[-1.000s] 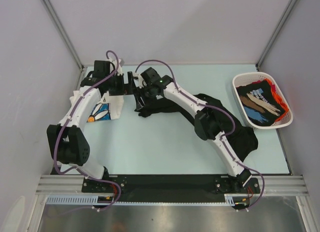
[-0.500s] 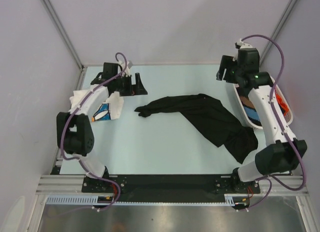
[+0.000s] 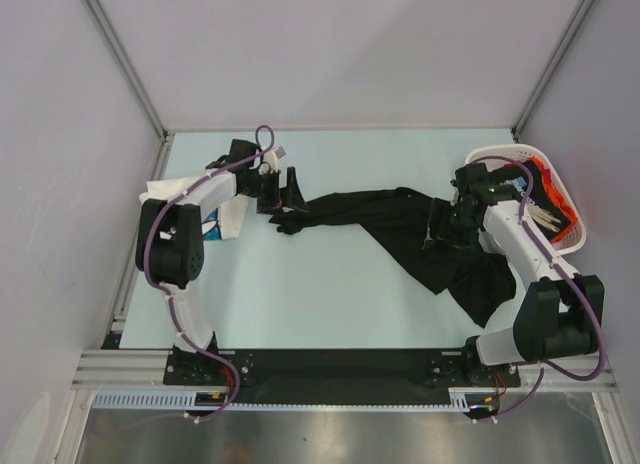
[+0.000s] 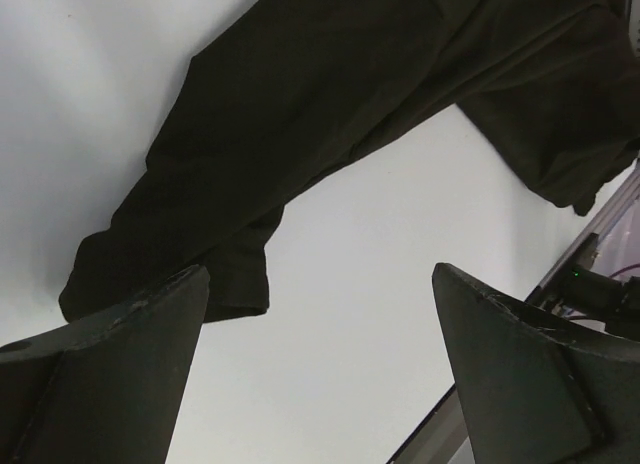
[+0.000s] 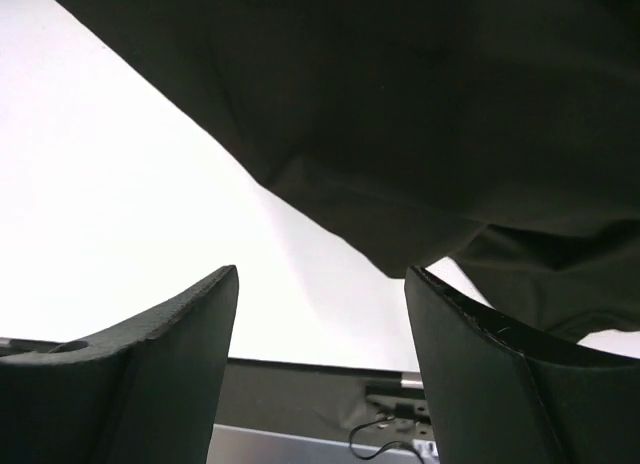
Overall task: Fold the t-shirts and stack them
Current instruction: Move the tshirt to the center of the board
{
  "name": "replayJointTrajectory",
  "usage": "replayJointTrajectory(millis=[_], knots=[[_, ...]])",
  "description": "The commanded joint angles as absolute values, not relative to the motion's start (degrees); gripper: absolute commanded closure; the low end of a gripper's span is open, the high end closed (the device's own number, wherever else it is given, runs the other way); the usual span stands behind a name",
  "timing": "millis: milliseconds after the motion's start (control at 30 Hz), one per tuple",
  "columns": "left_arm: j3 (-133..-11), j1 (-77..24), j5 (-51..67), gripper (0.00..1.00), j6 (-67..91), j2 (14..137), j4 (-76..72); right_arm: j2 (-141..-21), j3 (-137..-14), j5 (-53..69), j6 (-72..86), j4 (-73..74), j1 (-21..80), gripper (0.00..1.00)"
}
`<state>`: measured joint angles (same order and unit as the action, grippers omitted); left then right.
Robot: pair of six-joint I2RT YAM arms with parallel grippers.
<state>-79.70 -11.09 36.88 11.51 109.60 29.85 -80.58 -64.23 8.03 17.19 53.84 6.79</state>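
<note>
we count two arms at the near edge of one pale table (image 3: 330, 304). one black t-shirt (image 3: 400, 224) lies crumpled across the middle. the right gripper (image 3: 440, 227) hangs over its right part, fingers apart, gripping nothing. the left gripper (image 3: 284, 191) is just beside its left tip, spread wide and empty. one white flower-print t-shirt (image 3: 230, 219) lies under the left arm. one white basket (image 3: 497, 150) at far right holds an orange t-shirt (image 3: 552, 179) and a dark printed t-shirt (image 3: 545, 216).

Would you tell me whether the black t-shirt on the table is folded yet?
Not folded. The black t-shirt lies crumpled and stretched out across the table, with bunched, uneven edges and no neat creases.
</note>
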Motion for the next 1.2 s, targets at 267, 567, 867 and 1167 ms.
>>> replayJointTrajectory(millis=[267, 567, 867, 1167], knots=[[-94.2, -12.9, 34.7, 0.00, 7.9, 119.0, 36.3, -95.1, -75.7, 7.7, 17.7, 53.9, 7.9, 0.31], [-96.8, -14.2, 32.3, 0.01, 6.1, 118.6, 38.6, -107.7, -86.0, -13.7, 12.9, 65.9, 14.3, 0.35], [-97.7, -14.2, 31.2, 0.01, 5.3, 118.7, 40.5, -122.0, -84.5, -22.9, 17.4, 71.8, 20.4, 0.63], [-99.1, -14.2, 31.8, 0.00, 5.0, 120.0, 41.7, -120.9, -82.3, -13.7, 14.9, 71.6, 22.8, 1.00]])
